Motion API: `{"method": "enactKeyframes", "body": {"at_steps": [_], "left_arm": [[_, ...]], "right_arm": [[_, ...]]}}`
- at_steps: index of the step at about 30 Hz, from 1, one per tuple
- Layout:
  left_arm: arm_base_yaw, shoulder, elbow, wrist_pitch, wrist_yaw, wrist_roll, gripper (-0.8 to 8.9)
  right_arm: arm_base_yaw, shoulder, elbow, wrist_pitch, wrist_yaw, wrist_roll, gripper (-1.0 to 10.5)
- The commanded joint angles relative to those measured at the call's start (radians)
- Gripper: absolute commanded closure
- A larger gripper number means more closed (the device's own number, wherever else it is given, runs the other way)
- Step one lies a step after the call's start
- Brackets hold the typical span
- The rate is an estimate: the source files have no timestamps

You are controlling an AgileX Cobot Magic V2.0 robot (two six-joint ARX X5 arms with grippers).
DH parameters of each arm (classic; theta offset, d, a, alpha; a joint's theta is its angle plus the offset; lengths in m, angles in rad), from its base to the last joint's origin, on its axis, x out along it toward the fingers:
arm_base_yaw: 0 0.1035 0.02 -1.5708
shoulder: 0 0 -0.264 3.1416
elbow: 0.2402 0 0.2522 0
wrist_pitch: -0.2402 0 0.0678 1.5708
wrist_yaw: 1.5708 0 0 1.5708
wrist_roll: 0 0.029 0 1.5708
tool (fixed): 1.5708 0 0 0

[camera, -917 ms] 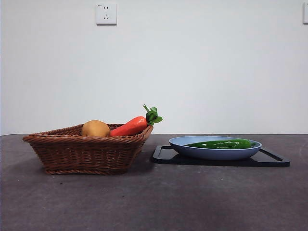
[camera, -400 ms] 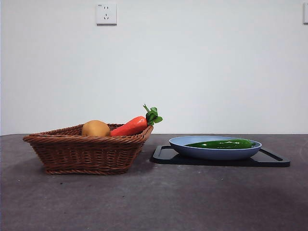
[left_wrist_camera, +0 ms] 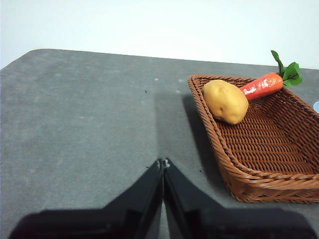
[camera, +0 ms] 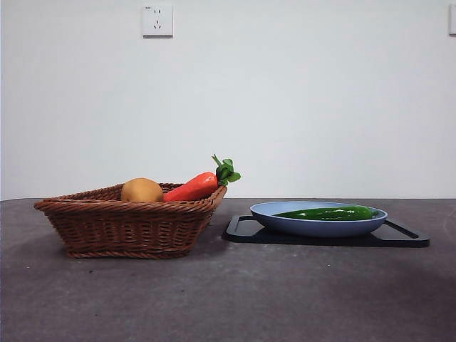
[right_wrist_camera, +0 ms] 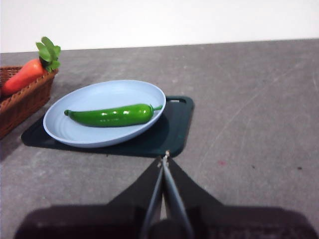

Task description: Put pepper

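The glossy green pepper (camera: 329, 212) (right_wrist_camera: 112, 115) lies flat in a light blue plate (camera: 271, 211) (right_wrist_camera: 82, 97) that rests on a black board (camera: 402, 236) (right_wrist_camera: 174, 122). My right gripper (right_wrist_camera: 164, 158) is shut and empty, hovering short of the board's near edge, apart from the pepper. In the left wrist view my left gripper (left_wrist_camera: 162, 161) is shut with nothing in it, over bare table beside the wicker basket (left_wrist_camera: 279, 144) (camera: 121, 224). Neither arm shows in the front view.
The basket holds a round yellow-brown potato (camera: 141, 190) (left_wrist_camera: 225, 101) and a red-orange carrot-like vegetable (camera: 194, 187) (left_wrist_camera: 261, 85) whose green top leans over the rim toward the plate. Grey table runs in front of both.
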Motion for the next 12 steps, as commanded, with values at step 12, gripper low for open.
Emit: {"method": "enactKeyframes", "body": {"at_steps": [12], "left_arm": [[0.003,-0.003,-0.01,0.01,0.0,0.003,8.06]], "right_arm": [[0.001,-0.004,-0.016,0.014,0.005,0.022,9.4]]}}
